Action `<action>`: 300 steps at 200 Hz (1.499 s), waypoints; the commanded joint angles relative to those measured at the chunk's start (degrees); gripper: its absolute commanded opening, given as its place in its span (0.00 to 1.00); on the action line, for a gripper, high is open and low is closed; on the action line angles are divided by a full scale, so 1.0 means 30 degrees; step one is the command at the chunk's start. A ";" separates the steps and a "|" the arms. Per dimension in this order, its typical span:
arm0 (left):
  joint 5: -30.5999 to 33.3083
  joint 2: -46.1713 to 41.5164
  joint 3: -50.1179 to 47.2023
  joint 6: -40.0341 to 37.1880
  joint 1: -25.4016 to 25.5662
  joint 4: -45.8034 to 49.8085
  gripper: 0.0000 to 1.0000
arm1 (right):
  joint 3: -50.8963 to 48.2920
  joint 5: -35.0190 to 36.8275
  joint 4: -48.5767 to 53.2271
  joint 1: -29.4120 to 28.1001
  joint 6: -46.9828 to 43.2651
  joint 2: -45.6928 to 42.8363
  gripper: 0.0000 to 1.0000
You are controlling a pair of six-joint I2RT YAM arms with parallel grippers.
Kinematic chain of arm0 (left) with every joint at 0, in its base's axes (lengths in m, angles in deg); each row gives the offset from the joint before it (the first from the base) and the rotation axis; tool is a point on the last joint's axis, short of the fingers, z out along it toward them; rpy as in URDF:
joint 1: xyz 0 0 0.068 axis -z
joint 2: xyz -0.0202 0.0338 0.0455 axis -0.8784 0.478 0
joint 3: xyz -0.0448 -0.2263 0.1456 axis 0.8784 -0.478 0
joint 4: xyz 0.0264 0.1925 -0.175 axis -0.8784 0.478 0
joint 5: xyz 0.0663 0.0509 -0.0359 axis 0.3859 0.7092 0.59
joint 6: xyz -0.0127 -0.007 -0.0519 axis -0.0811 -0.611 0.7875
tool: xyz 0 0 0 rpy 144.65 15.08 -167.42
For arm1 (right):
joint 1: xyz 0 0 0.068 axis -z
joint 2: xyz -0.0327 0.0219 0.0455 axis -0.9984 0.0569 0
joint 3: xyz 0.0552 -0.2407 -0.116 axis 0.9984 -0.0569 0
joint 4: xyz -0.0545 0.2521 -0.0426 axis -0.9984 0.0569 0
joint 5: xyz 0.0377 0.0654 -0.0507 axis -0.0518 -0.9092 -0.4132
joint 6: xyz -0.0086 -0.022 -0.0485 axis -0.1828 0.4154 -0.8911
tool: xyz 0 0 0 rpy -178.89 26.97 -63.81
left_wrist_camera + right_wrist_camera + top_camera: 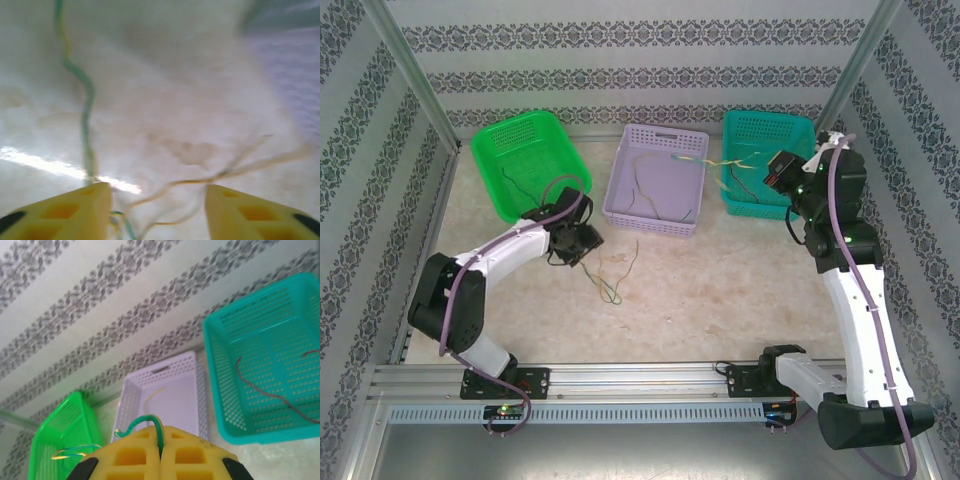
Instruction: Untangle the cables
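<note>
A loose tangle of thin green and yellow cables (610, 280) lies on the table, just right of my left gripper (582, 240). In the left wrist view that gripper (157, 192) is open: a green cable (87, 115) runs past its left finger, and a yellow cable (200, 180) crosses the gap. My right gripper (772, 172) is raised by the teal basket. It (160, 432) is shut on a green-and-yellow cable (150, 422), whose blurred length (725, 165) hangs toward the purple basket.
Three baskets stand along the back: green (525, 160) with a dark cable (515, 185), purple (655, 180) with a pale yellow cable (150, 400), and teal (765, 160) with a red cable (265, 390). Patterned walls and metal posts enclose the table.
</note>
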 commanded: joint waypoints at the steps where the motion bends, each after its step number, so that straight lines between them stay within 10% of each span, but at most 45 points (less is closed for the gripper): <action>1: -0.0283 -0.1198 0.1927 0.1009 0.0214 0.1197 0.60 | -0.0516 -0.1564 -0.1370 -0.0528 -0.0504 -0.0405 0.00; 156: -0.3800 -0.2769 0.4479 1.5133 0.1715 -0.3594 0.65 | -0.2341 0.0130 -0.1984 -0.5434 -0.2175 0.0493 0.00; 212: -0.4987 -0.2007 0.4854 1.5575 0.2292 -0.2619 0.47 | -0.2879 -0.0063 -0.2784 -0.6122 -0.1958 0.0531 0.00; 258: -0.4048 -0.1801 0.4531 1.4974 0.2261 -0.2755 0.00 | -0.3053 0.0078 -0.2511 -0.6323 -0.0942 -0.0023 0.00; 300: -0.4371 -0.1669 0.4616 1.4507 0.2435 -0.2592 0.00 | -0.4427 0.2495 -0.3915 -0.6355 0.2068 -0.1127 0.00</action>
